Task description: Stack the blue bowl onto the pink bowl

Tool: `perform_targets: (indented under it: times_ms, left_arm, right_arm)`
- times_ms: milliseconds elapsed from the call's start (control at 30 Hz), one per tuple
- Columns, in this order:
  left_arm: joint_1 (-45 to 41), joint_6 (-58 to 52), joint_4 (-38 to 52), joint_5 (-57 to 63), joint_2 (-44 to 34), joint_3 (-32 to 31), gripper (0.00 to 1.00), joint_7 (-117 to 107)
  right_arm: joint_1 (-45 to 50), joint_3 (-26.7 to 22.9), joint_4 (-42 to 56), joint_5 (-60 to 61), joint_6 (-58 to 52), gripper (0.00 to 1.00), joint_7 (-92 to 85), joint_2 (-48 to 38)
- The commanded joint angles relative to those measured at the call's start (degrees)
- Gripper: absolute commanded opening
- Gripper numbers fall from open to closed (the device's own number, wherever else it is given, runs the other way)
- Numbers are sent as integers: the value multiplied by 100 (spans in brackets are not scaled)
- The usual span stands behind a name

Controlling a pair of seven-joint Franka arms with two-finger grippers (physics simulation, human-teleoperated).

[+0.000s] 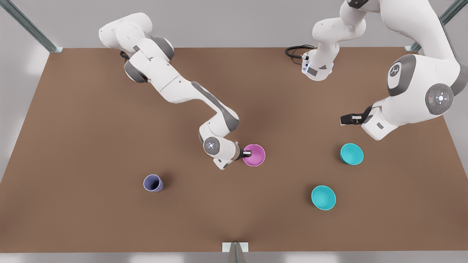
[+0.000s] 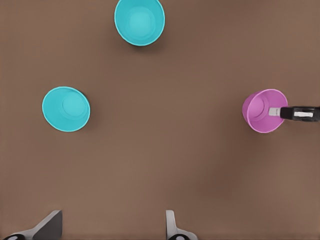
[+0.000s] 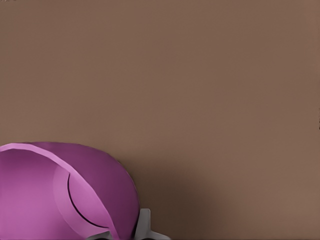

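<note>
The pink bowl sits mid-table, also in the left wrist view and close up in the right wrist view. My right gripper is shut on its rim on the front view's left side, one finger outside the wall. Two alike blue bowls stand on the front view's right: one farther back, one nearer the front edge. My left gripper hangs open above the table, behind the farther blue bowl, holding nothing.
A small lavender cup stands upright toward the front view's left. The brown table spreads wide around the bowls. A metal post stands at the front edge, and a black cable lies at the back.
</note>
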Motion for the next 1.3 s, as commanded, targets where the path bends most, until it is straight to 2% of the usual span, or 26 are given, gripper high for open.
perform_targets:
  times_ms: [0,67,100,133,233,300,367,433,467,533,567,600,633,667,733,833,1200,1233,1267]
  left_arm:
    - [0,-24,3,2,-5,-5,100,-11]
    - [0,-33,3,2,-14,-5,100,-20]
    - [0,-33,3,2,-14,-5,100,-20]
    - [0,-33,3,2,-14,-5,100,-20]
    - [0,-33,3,2,-14,-5,100,-29]
    - [9,-33,3,-24,-14,-5,100,-29]
    - [114,-24,-24,-42,39,4,100,6]
    - [246,178,-33,-33,241,4,100,7]
    - [527,380,-41,-24,513,4,100,24]
    - [1010,1100,-59,-6,996,13,100,322]
    - [932,1461,-111,-33,1278,389,100,1025]
    - [519,2233,-656,-322,1313,1155,100,1720]
    - [220,2902,-1130,-516,1322,1691,100,2361]
    - [115,3447,-1509,-736,1392,1955,100,2862]
    - [123,4186,-1553,-859,1876,2105,100,3285]
    - [167,4230,-1562,-1307,2104,2342,100,3908]
    - [71,4195,-2230,-1290,2289,2439,100,4243]
    - [53,4195,-2247,-1290,2289,2439,97,4243]
    - [44,4178,-2247,-1290,2280,2439,84,4243]
  right_arm:
    - [5,2,17,-104,371,21,4160,102]
    - [5,2,26,-95,407,21,4125,137]
    - [5,11,26,-78,407,72,4134,129]
    - [5,20,35,-69,407,100,4143,102]
    - [-12,55,26,1,389,100,4169,-56]
    - [-39,37,-71,-34,-58,100,4169,-390]
    - [-583,37,-238,-60,-2105,100,3608,-1066]
    - [-1549,-16,-360,-122,-3749,100,1482,-1321]
    - [-2534,-7,-440,-630,-4471,100,-197,-1348]
    - [-3501,2,-274,-1773,-5042,100,-2315,-1506]
    - [-3835,2,-176,-1923,-5350,100,-3019,-1874]
    - [-3923,-7,-211,-2187,-5587,100,-3520,-2524]
    - [-3923,-7,-291,-2249,-5710,100,-3855,-3114]
    - [-3880,-24,-220,-2284,-5956,100,-3996,-3536]
    - [-3256,-806,-220,-2266,-6220,100,-3970,-4309]
    - [-3247,-851,-704,-2240,-6229,100,-3934,-5232]
    - [-3352,-851,-959,-2117,-6150,100,-3943,-5215]
    - [-3352,-851,-959,-2117,-6141,100,-3943,-5224]
    - [-3352,-851,-959,-2117,-6141,100,-3943,-5224]
